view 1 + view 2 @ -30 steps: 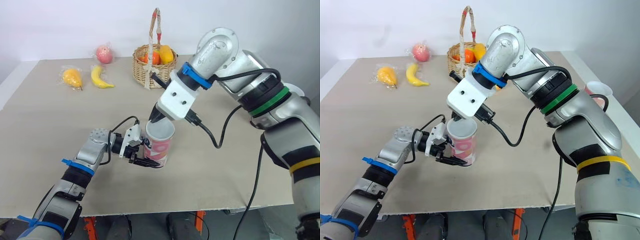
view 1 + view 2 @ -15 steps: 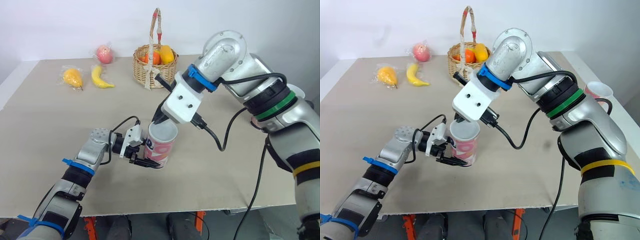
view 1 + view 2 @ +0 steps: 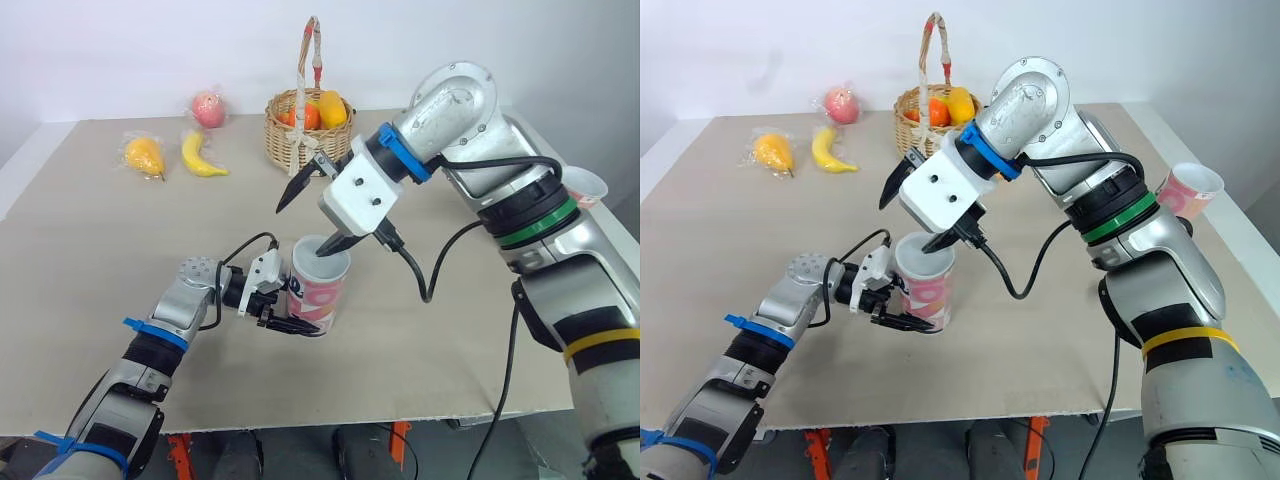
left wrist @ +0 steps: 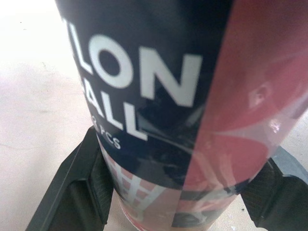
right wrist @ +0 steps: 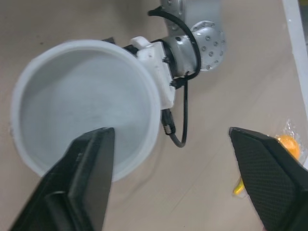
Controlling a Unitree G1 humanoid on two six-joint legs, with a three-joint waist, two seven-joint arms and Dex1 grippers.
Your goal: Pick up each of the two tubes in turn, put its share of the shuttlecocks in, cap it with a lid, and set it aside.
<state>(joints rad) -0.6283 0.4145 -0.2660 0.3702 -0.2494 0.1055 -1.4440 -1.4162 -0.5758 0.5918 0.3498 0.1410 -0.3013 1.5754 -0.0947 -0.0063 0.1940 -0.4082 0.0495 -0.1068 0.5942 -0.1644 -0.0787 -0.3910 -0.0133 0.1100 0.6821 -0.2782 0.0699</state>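
Within left hand (image 3: 301, 323) grip, tube (image 3: 322, 291) upright; right hand (image 3: 303, 229) splayed, seemingly over rim.

A test lab — plain board table (image 3: 100, 260) (wrapped fruit (image 3: 203, 155)), blank wall (image 3: 150, 50).

Overhead stereo; wrists apparently near tube (image 3: 326, 288)

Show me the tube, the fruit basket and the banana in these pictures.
tube (image 3: 322, 292): left eye view, on its pink printed side wall.
basket (image 3: 280, 128): left eye view, on its woven front wall.
banana (image 3: 201, 158): left eye view, on the middle of its curve.
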